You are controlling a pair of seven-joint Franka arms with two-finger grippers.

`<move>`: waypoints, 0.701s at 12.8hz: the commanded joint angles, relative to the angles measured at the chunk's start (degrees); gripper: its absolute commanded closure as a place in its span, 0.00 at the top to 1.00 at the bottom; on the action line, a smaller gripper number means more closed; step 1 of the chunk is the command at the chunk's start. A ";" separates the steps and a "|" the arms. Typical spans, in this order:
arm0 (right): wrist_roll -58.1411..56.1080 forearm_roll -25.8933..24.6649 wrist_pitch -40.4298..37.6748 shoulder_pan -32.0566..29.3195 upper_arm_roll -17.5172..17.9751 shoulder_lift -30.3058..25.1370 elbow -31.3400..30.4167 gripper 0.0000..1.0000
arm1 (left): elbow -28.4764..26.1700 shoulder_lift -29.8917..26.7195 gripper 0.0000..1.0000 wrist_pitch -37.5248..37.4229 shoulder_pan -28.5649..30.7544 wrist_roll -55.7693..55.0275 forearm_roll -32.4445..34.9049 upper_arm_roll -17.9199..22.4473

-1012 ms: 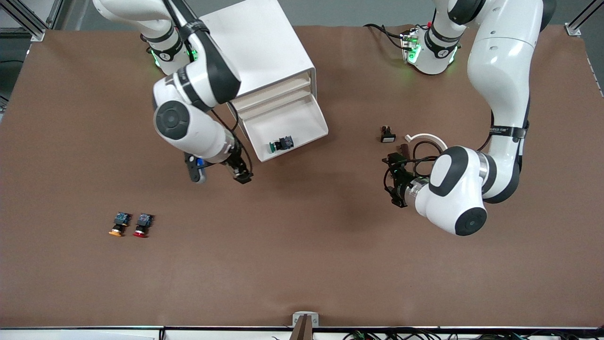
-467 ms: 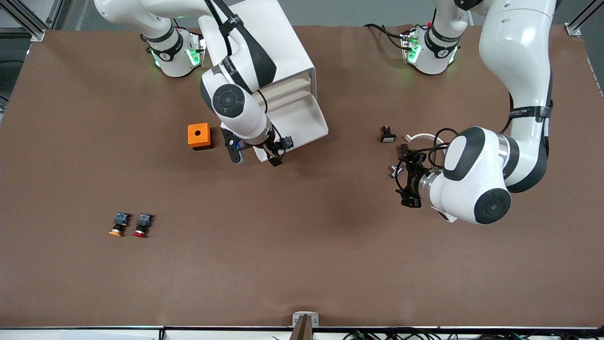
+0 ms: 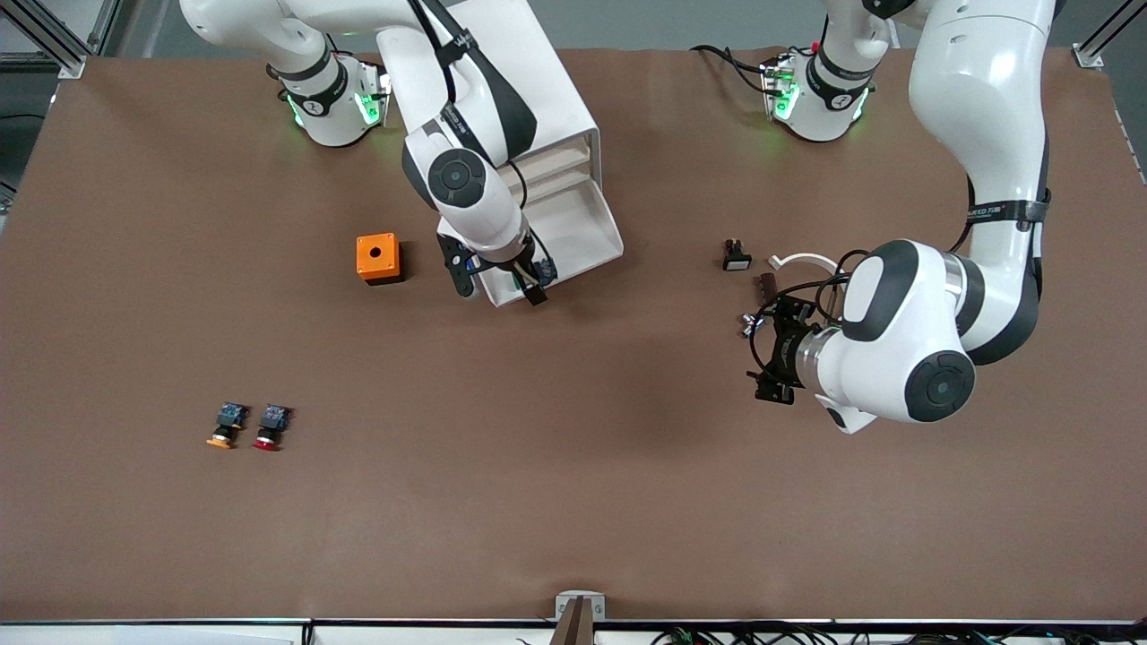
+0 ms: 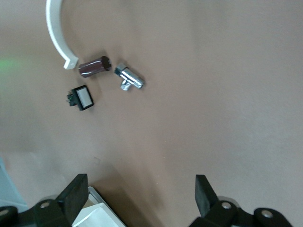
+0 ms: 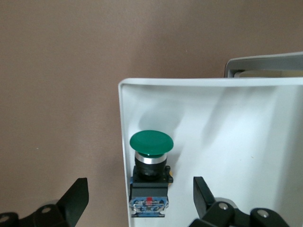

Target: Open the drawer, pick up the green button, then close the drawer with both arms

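The drawer (image 3: 587, 219) stands pulled out of the white cabinet (image 3: 502, 81); it also shows in the right wrist view (image 5: 236, 142). The green-capped button (image 5: 150, 172) lies on its side in the drawer's front corner, against the low front wall. In the front view only a bit of the button's blue block (image 3: 545, 267) shows under the right arm. My right gripper (image 3: 527, 282) is open over that corner, and its fingers straddle the button in the right wrist view (image 5: 141, 198). My left gripper (image 3: 772, 358) is open and empty over bare table (image 4: 140, 196).
An orange box (image 3: 377, 258) stands beside the drawer toward the right arm's end. An orange-capped button (image 3: 224, 425) and a red-capped one (image 3: 269, 427) lie nearer the camera. A black switch (image 4: 81, 98), a brown cylinder (image 4: 93, 66), a chrome piece (image 4: 129, 80) and a white arc (image 4: 54, 33) lie near the left gripper.
My right gripper has moved from the table beside the drawer to over the drawer's front corner and the button, uncovering the orange box. My left arm has shifted slightly toward its own end.
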 commanded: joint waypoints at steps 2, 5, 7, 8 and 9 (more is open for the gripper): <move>0.59 0.87 1.82 1.60 -0.69 -1.07 -2.22 0.88 | -0.93 -0.89 0.99 2.75 -0.40 6.30 1.25 0.19; 0.59 0.87 2.88 1.87 -0.60 -0.72 -2.31 0.80 | -0.93 -0.89 0.99 2.85 -0.40 10.87 1.25 0.28; 0.50 0.87 3.58 2.22 -0.69 -0.10 -2.40 0.76 | -0.93 -0.98 0.99 2.85 -0.40 12.81 1.25 0.37; 0.50 0.87 3.67 2.22 -0.69 -0.10 -2.40 0.72 | -0.93 -0.89 0.99 2.85 -0.40 13.43 1.25 0.37; 0.50 0.87 3.50 2.31 -0.69 -0.10 -2.31 0.67 | -0.93 -0.89 0.99 2.93 -0.40 13.87 1.25 0.37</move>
